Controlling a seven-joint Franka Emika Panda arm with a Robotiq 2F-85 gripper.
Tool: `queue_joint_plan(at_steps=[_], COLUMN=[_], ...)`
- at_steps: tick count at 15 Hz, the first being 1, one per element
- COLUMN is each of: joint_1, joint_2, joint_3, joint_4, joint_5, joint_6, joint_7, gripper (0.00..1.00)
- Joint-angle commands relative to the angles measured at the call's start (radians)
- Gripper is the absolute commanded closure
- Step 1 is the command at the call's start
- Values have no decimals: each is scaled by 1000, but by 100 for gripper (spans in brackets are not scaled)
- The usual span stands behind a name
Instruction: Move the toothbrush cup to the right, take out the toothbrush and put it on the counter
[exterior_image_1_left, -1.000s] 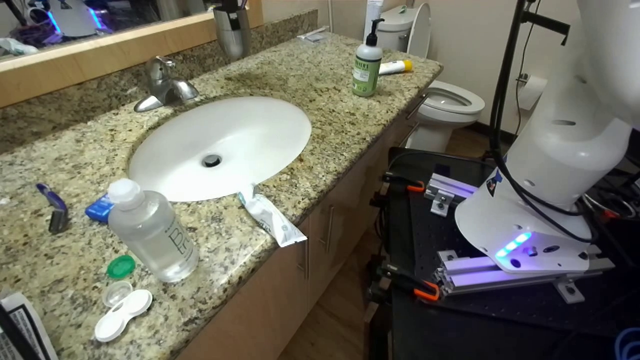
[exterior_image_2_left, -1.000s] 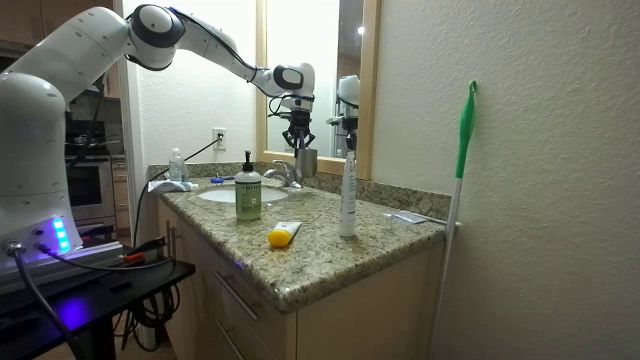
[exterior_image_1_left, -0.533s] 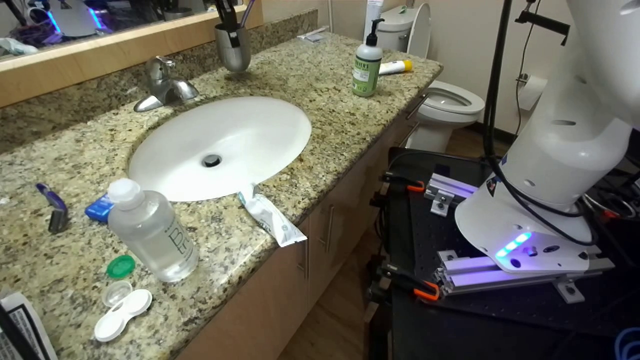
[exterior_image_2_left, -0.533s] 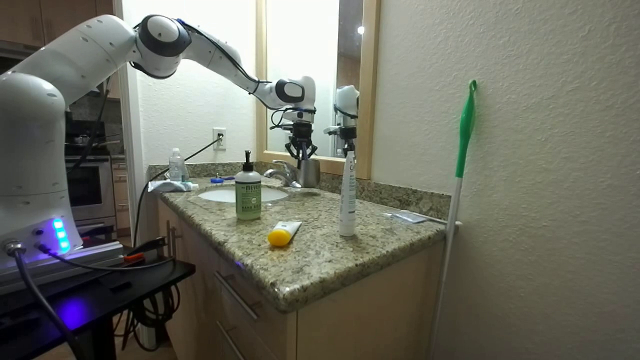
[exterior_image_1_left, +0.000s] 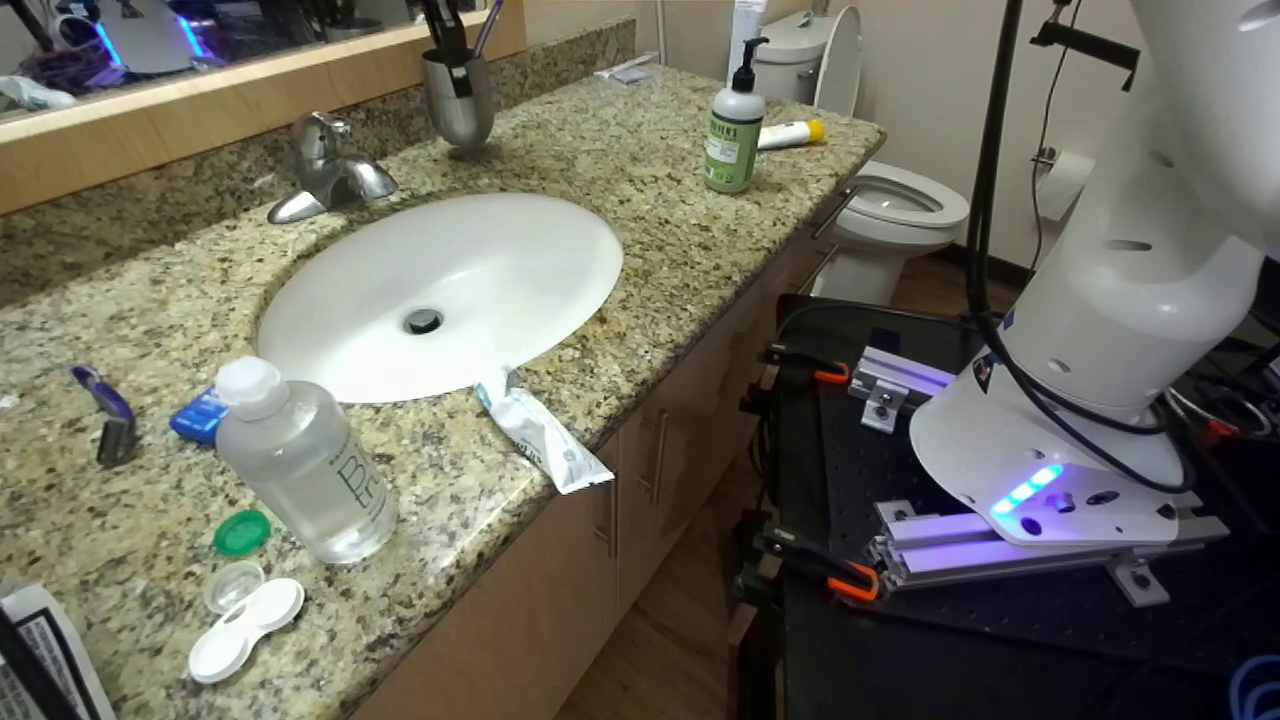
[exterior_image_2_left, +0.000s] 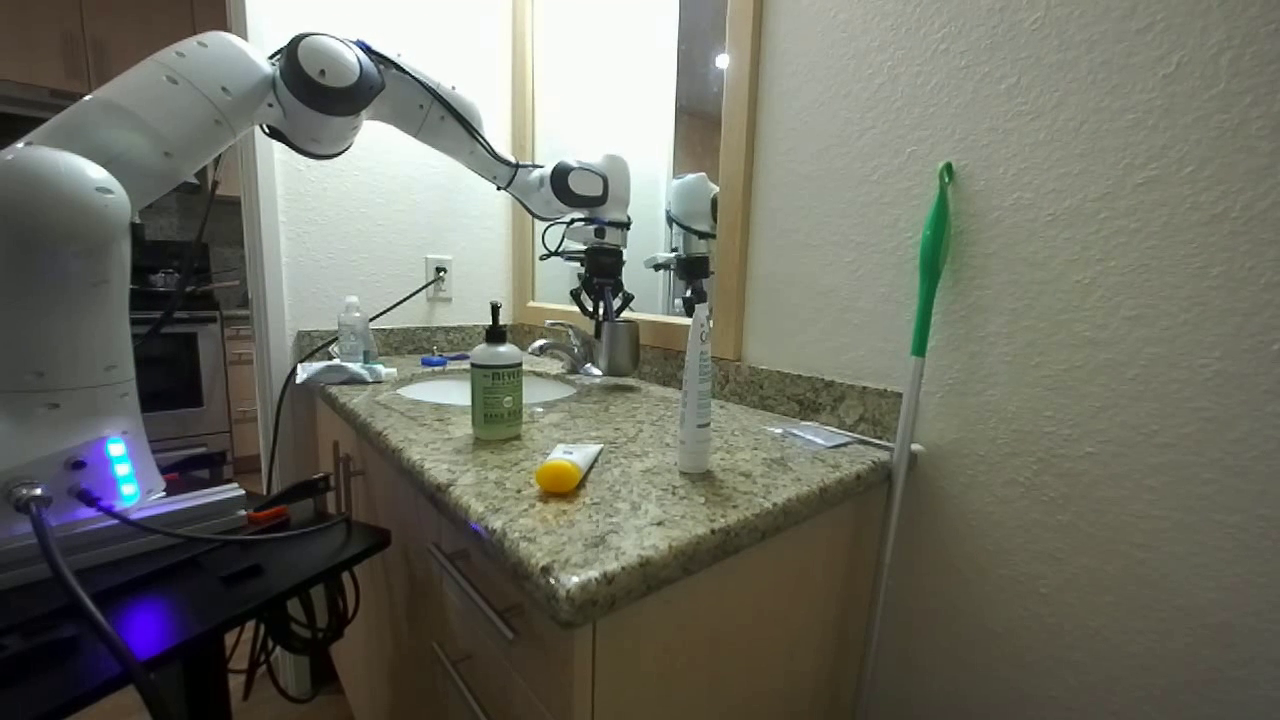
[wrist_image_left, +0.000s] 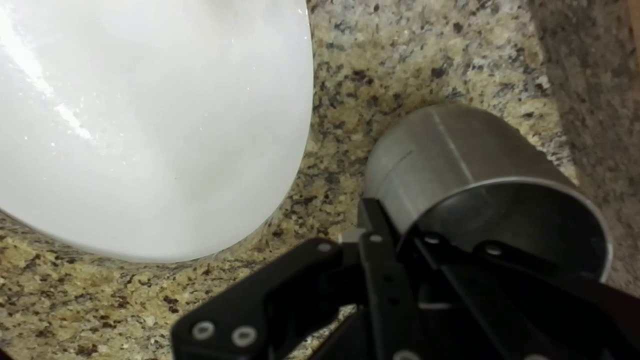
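Our jaws grasp the toothbrush cup (exterior_image_1_left: 467, 120) by its wall, near the sink (exterior_image_1_left: 540, 260).
We see a smooth, dull grey metal cylinder with a rounded base, roughly upright, at two o'clock from the shiny faucet (exterior_image_1_left: 328, 170) in an exterior view; whether it touches the speckled granite tabletop (exterior_image_1_left: 590, 160) we cannot tell. One side of the jaws sits inside the thin rim, the other outside. The toothbrush (exterior_image_1_left: 488, 28), a slim violet stick, leans out towards one o'clock. The backsplash (wrist_image_left: 595, 100) runs close by, while at three o'clock a broad stretch of granite reaches the green soap bottle (exterior_image_1_left: 735, 145).
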Motion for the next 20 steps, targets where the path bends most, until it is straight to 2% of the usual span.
queue_joint_plan(at_steps=[1, 10, 11, 12, 14, 20], joint_1=[-9, -13, -13, -14, -8, 21], joint_2=[35, 70, 73, 69, 63, 6], joint_3=[6, 9, 8, 9, 4, -10], joint_4=[32, 46, 48, 49, 45, 11], joint_5=[11, 21, 23, 25, 20, -5], joint_6=[13, 39, 35, 23, 18, 32], joint_7=[4, 5, 15, 16, 25, 27], gripper=[98, 98, 68, 67, 55, 12])
